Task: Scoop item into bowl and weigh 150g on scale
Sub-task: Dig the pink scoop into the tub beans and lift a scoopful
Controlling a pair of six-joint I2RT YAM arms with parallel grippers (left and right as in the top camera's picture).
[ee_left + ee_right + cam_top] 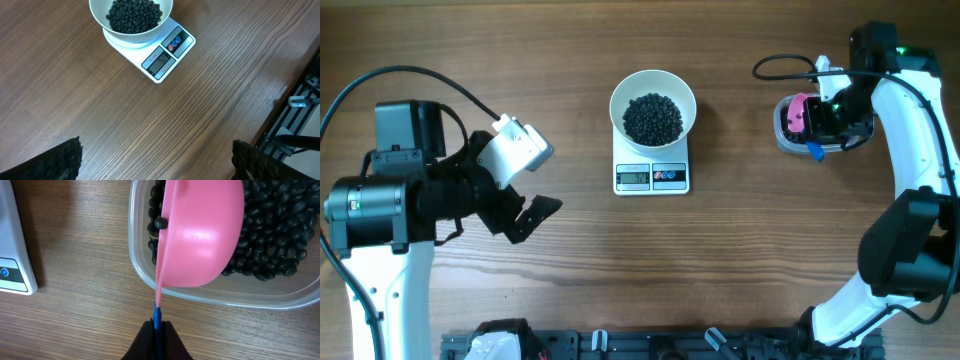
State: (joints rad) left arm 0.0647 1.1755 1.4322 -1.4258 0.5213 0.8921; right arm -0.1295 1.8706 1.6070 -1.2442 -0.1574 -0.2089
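While the item (653, 118) heaps in the bowl (623, 92) on the scale (652, 178), ahead of the spread, empty left claw (157, 167), more lies in the clear tub (215, 299) beyond the right claw (158, 332). That claw pinches the blue handle (157, 317) of a pink scoop (200, 235) over the tub.

- The place reads as a robotics lab or test bench, not a kitchen.
- Two white-and-black robot arms work at a wood-grain table (570, 280): the left arm (380, 200) at its left edge, the right arm (910, 230) at its right edge.
- Loose black cables (420, 71) loop above the table.
- A black rail (650, 345) with fittings runs along the near edge.
- The kitchenware is sparse: a scale (651, 177), a bowl (618, 100), and a clear tub (137, 265) over which the right pincer (157, 332) grips a pink scoop (200, 235).
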